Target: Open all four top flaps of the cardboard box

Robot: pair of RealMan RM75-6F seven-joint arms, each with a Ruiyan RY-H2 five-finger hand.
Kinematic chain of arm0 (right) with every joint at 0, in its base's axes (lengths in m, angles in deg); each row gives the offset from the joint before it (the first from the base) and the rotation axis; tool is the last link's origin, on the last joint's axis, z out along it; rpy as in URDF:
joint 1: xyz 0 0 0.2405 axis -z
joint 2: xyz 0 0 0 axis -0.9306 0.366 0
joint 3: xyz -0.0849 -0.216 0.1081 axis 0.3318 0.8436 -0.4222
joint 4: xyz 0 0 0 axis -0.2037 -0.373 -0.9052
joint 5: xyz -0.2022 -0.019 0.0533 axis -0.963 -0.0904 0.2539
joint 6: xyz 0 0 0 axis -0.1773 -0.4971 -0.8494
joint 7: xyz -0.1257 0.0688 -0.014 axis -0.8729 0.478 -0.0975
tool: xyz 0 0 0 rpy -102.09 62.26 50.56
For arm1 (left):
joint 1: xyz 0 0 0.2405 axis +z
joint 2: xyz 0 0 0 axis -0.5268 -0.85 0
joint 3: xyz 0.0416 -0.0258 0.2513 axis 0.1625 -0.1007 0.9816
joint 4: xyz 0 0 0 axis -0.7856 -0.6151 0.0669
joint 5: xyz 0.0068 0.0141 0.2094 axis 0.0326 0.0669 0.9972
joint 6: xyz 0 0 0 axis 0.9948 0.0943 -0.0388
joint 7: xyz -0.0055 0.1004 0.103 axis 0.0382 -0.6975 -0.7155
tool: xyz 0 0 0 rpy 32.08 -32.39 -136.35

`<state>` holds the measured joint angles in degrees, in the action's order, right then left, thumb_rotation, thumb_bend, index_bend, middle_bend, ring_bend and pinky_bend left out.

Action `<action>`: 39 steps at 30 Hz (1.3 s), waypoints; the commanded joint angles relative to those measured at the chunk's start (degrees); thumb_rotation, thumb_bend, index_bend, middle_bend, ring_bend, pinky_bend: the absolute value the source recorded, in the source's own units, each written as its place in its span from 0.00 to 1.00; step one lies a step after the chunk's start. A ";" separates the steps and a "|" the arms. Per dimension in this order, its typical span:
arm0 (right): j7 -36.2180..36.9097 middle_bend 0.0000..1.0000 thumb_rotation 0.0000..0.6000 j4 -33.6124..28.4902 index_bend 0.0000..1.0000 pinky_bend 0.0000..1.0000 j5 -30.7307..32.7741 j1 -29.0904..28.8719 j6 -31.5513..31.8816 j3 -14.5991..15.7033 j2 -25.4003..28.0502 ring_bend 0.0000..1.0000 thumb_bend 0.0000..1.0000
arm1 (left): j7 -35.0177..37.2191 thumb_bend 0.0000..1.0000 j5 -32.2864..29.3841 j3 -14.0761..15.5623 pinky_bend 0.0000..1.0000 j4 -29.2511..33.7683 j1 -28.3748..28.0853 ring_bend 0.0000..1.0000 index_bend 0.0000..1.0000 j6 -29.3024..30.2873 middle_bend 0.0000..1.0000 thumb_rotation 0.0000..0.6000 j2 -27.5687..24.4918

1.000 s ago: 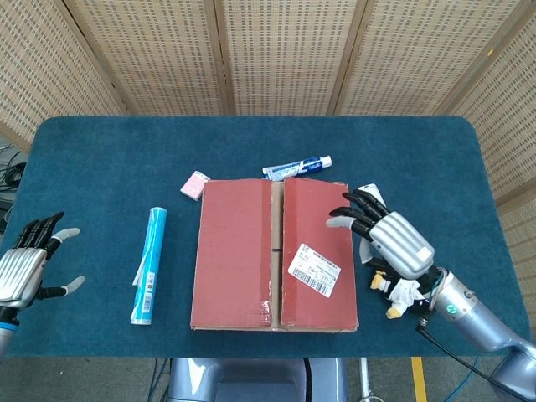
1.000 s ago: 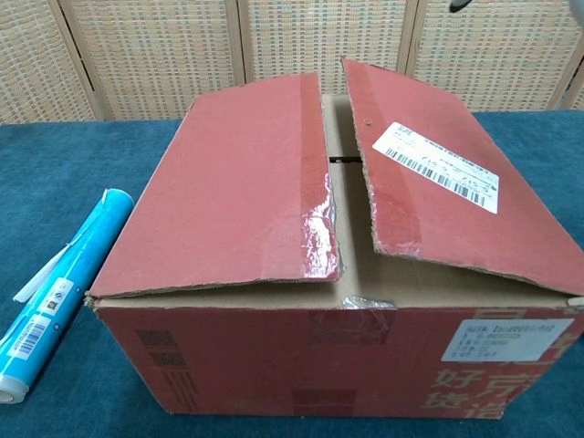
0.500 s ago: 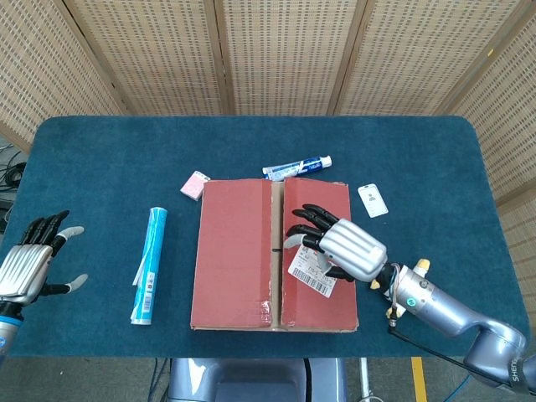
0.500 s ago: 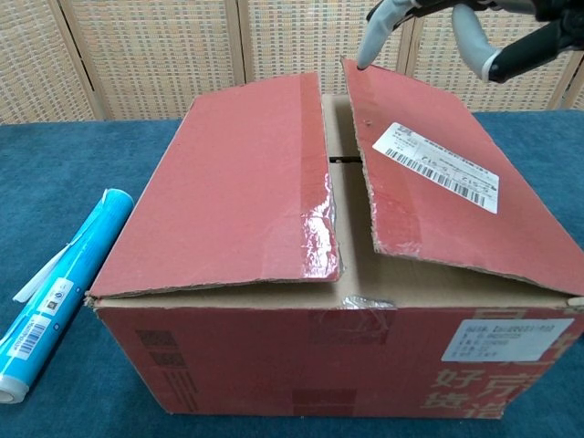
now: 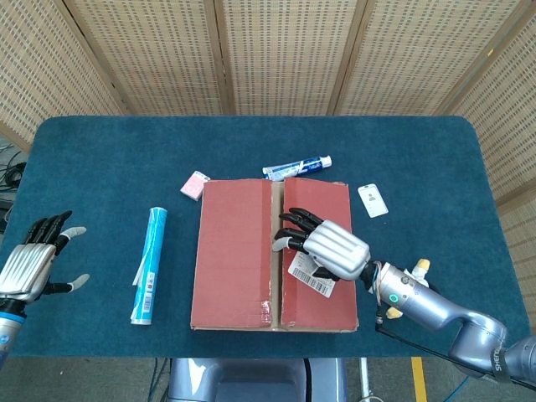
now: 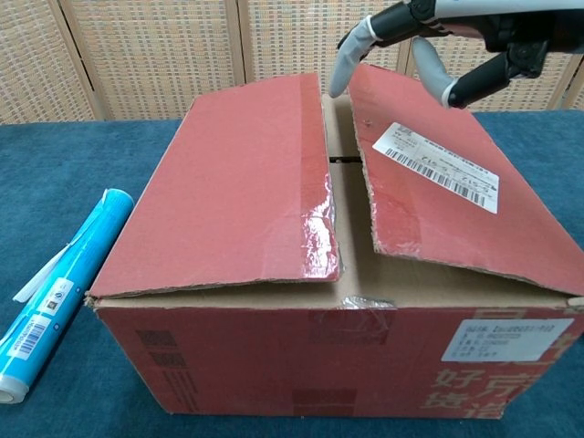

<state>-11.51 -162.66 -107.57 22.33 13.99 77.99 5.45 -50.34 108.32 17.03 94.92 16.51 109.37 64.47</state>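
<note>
cardboard box (image 5: 234, 251), two flaps down, right hand (image 5: 331, 249) spread above, left hand (image 5: 29, 268) open, empty

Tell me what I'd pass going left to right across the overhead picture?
Left hand → blue roll → pink packet → cardboard box → white card

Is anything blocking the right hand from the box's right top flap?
Nothing visible. The right hand hovers directly over the right flap, fingers at the seam beside the left flap. Contact can't be told.
</note>
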 commanded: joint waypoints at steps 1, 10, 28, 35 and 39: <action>-1.01 0.25 1.00 0.13 0.28 0.00 0.49 -0.71 -0.57 0.13 -0.39 0.00 1.00 | 0.27 0.24 -0.12 0.16 0.00 0.06 -0.19 0.00 0.19 -0.51 0.00 0.84 -0.07; -3.58 0.25 1.00 1.50 0.29 0.00 1.87 -1.92 -1.69 0.86 -1.49 0.00 1.00 | 1.89 0.24 -0.27 0.50 0.00 -0.16 -0.24 0.00 0.19 -1.09 0.00 0.84 -0.52; -4.60 0.36 1.00 3.45 0.38 0.00 2.96 -2.79 -1.11 2.09 -2.72 0.00 1.00 | 3.32 0.24 -0.42 0.68 0.00 -0.72 -0.79 0.00 0.19 -2.01 0.00 0.84 -0.42; -4.04 0.43 1.00 3.28 0.41 0.00 2.43 -2.81 0.48 2.09 -2.02 0.00 1.00 | 3.39 0.24 -0.56 0.58 0.00 -0.81 -1.05 0.00 0.19 -2.15 0.00 0.84 -0.34; -4.19 0.44 1.00 2.52 0.41 0.00 2.12 -2.71 1.43 1.93 -0.67 0.01 1.00 | 3.42 0.24 -0.43 0.57 0.00 -0.81 -1.15 0.00 0.19 -2.11 0.00 0.84 -0.37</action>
<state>-15.66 -159.94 -105.37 19.58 15.22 79.97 4.55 -46.92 107.89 17.59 94.12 15.35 107.26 64.10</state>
